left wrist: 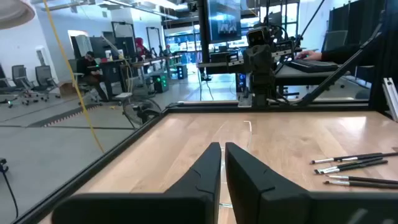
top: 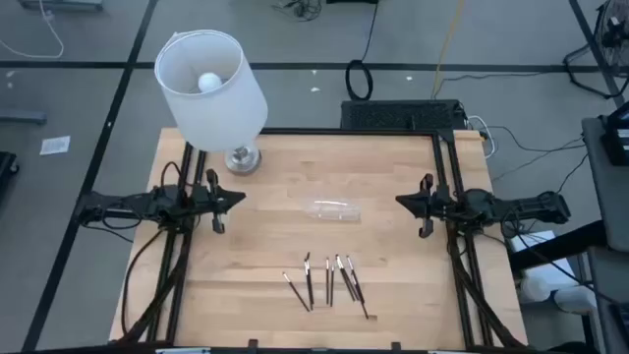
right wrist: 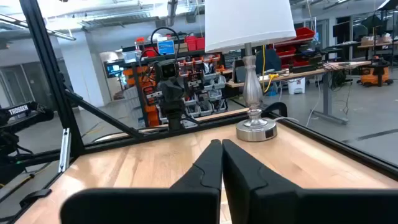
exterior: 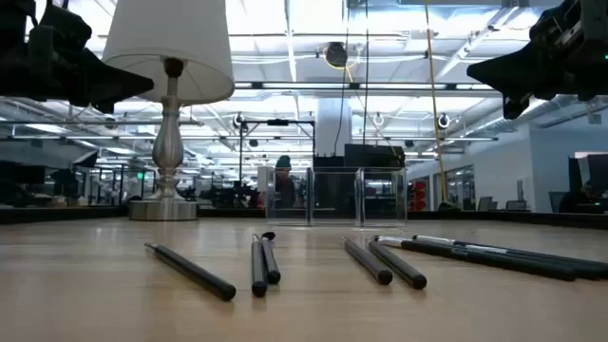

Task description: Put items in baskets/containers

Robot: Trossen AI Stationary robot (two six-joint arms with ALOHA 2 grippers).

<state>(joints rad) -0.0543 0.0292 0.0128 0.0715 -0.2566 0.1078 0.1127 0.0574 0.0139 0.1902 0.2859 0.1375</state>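
The sticks (top: 329, 280) lie in a loose row at the near middle of the tabletop (top: 265, 295), long axes running roughly near-to-far, just nearer than the clear tray (top: 332, 209) at the centre. Both arms hover at the table's sides, well apart from them: the left end effector (top: 234, 200) and the right end effector (top: 403, 202) are both clenched and empty. The sticks sit about midway between them, perhaps slightly nearer the right. The tray's outline is faint, and whether sticks overlap is hard to tell.

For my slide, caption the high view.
Seven brushes lie near a clear tray between two parked arms.
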